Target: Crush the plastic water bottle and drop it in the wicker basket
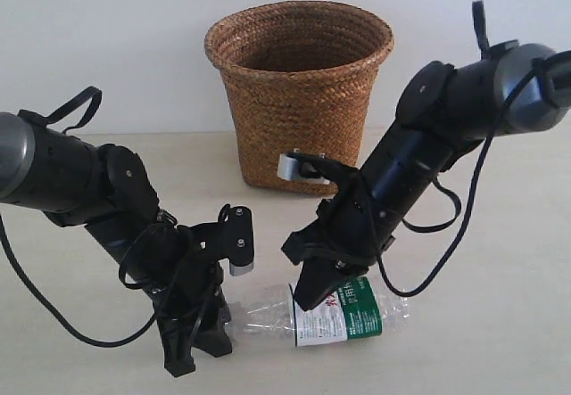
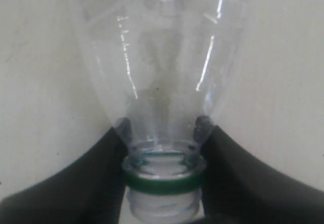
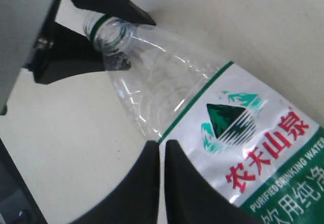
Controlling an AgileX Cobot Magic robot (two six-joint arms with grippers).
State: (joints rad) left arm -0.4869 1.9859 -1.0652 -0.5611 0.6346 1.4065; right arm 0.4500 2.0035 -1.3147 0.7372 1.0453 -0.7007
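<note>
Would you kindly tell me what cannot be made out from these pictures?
Floor of the wicker basket: exterior view, hidden by its own front wall.
Base of the plastic water bottle: both wrist views, cut off by the edge.
Lower print of the label: right wrist view, cut off; exterior view, too small.
Whether the right gripper dents the bottle: exterior view, its fingers cover the contact.

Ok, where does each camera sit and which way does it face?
Exterior: off the arms, above the table, facing the wicker basket; shows left arm, right arm and plastic water bottle.
Left wrist: on left arm, looking along the left claw at the bottle neck; both fingers show.
Right wrist: on right arm, looking down at the label; right claw shows.
Shared: both wrist views show the left claw gripping the neck.
</note>
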